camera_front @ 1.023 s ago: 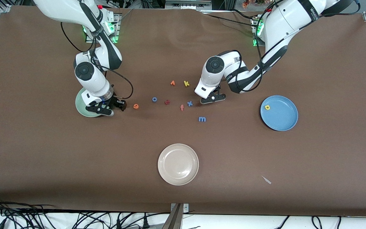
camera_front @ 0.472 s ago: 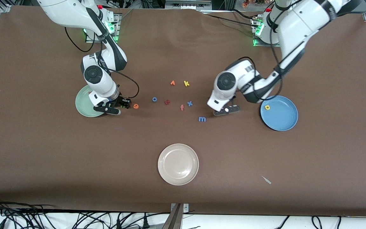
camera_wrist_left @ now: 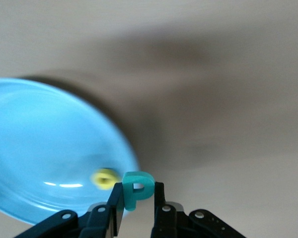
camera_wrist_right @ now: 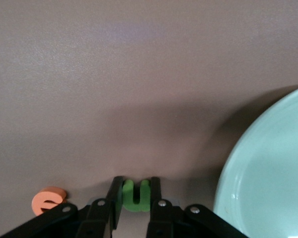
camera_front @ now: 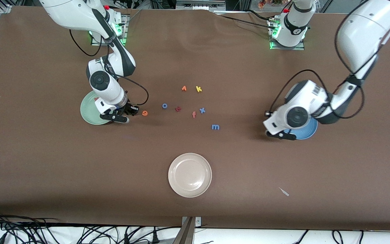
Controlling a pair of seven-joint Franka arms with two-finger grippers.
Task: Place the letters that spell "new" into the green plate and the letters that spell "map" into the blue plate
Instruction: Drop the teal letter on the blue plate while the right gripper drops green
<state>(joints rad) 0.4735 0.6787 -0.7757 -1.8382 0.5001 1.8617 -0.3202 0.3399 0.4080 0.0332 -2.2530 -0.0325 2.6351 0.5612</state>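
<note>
My right gripper (camera_wrist_right: 136, 194) is shut on the green "n" (camera_wrist_right: 136, 196), low over the table between the green plate (camera_wrist_right: 268, 183) and the orange "e" (camera_wrist_right: 48, 200). In the front view the "e" (camera_front: 144, 113) lies just beside that gripper (camera_front: 131, 110), and a small red letter (camera_front: 95, 99) shows on the green plate (camera_front: 87, 114). My left gripper (camera_wrist_left: 137, 191) is shut on the teal "p" (camera_wrist_left: 137, 187), at the rim of the blue plate (camera_wrist_left: 49, 148). The yellow "a" (camera_wrist_left: 104, 178) lies in that plate. The blue "m" (camera_front: 215, 127) lies on the table. The left arm hides most of the blue plate (camera_front: 309, 131).
Loose letters lie mid-table: an orange "v"-like one (camera_front: 183, 88), a yellow "k" (camera_front: 198, 89), a blue "o" (camera_front: 164, 105), a dark red "t" (camera_front: 178, 108), an orange "f" (camera_front: 194, 114), a blue "x" (camera_front: 202, 110). A beige plate (camera_front: 190, 175) sits nearer the camera. A small scrap (camera_front: 284, 191) lies beside it.
The left arm has swung from the middle letters to the blue plate. The right gripper has come down beside the green plate and shut on the "n".
</note>
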